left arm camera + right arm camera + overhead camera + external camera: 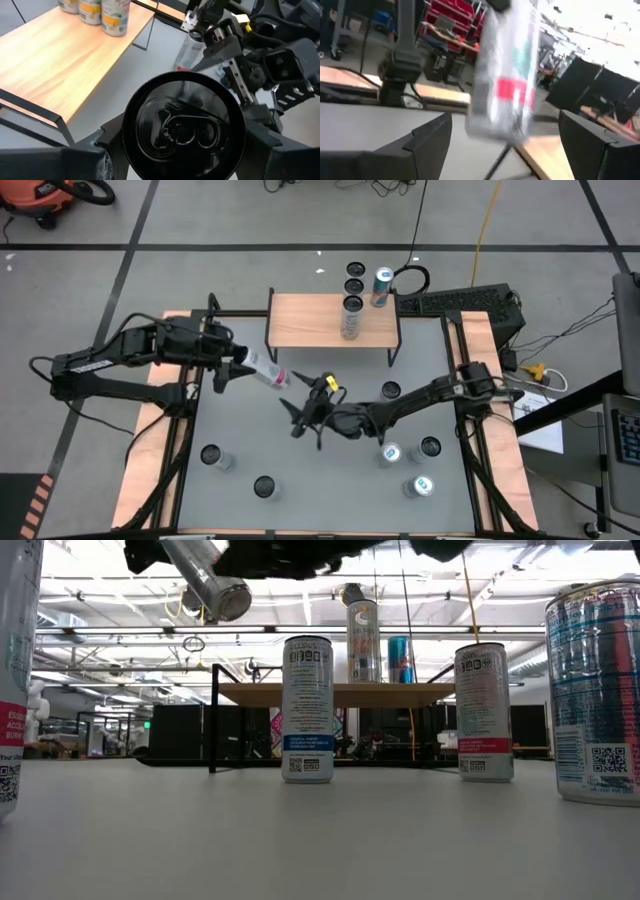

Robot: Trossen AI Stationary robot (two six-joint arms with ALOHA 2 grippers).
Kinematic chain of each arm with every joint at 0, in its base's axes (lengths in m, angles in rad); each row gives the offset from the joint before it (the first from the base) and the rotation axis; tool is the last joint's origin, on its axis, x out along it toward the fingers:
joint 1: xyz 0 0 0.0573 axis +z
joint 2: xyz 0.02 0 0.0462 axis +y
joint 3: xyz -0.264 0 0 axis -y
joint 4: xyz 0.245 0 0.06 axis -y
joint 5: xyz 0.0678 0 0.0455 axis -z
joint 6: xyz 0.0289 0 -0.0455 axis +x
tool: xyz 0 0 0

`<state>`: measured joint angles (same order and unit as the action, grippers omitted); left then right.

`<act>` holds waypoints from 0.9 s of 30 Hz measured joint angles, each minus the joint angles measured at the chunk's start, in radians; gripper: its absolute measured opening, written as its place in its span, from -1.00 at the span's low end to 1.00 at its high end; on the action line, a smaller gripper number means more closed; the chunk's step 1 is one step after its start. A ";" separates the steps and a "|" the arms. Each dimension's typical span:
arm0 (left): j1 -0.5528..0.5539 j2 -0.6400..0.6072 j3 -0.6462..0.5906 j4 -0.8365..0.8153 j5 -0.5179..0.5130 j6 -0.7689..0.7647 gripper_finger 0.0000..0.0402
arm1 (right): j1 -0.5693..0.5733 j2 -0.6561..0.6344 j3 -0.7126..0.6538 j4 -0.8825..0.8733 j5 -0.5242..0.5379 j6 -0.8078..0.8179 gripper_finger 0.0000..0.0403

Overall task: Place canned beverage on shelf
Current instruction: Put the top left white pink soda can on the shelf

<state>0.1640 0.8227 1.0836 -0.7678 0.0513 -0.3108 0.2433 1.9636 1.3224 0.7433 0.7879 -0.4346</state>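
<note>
A silver canned beverage (266, 370) with a red band is held in the air over the table's middle left by my left gripper (232, 362). Its black lid (184, 127) faces the left wrist camera. In the low view the can (208, 582) slants high above the table. My right gripper (303, 408) stands open just near-right of the can's free end. In the right wrist view the can (507, 75) shows ahead between its spread fingers, and no touch shows. The shelf (310, 320), a wood plank on black legs, stands at the far middle with cans (350, 315) on it. My left gripper holds the can at its lid end, the wall (131, 150) pinched between the two fingers (75, 160), one on each side. The can lies along the fingers and sticks out beyond them toward the table's right. It is lifted clear and tilted.
Cans stand on the grey table at the near left (215, 457), near middle (263, 487), near right (420, 485) and right of centre (390, 390). More cans (383, 285) show on the shelf. The plank's left half (65, 65) is bare.
</note>
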 joint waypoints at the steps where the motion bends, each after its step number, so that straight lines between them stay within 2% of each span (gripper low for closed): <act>1: -0.003 0.000 0.000 0.000 0.000 -0.006 0.25 | -0.001 0.012 0.017 0.000 -0.002 -0.005 0.50; 8: -0.004 0.000 0.000 0.002 -0.010 -0.024 0.25 | -0.038 0.035 0.066 -0.058 -0.007 0.030 0.50; 14: -0.004 0.006 0.000 0.031 -0.057 -0.024 0.25 | -0.086 0.035 0.066 -0.105 -0.101 0.100 0.50; 19: -0.004 0.030 0.000 0.055 -0.053 -0.023 0.25 | -0.113 0.036 0.066 -0.109 -0.109 0.097 0.49; 23: -0.004 0.056 0.000 0.058 -0.053 -0.019 0.25 | -0.119 0.035 0.066 -0.105 -0.110 0.084 0.41; 27: -0.003 0.082 0.000 0.067 -0.056 0.005 0.25 | -0.126 0.035 0.066 -0.113 -0.114 0.082 0.24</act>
<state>0.1607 0.9043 1.0832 -0.7013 -0.0043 -0.3055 0.1176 1.9990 1.3884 0.6305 0.6743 -0.3528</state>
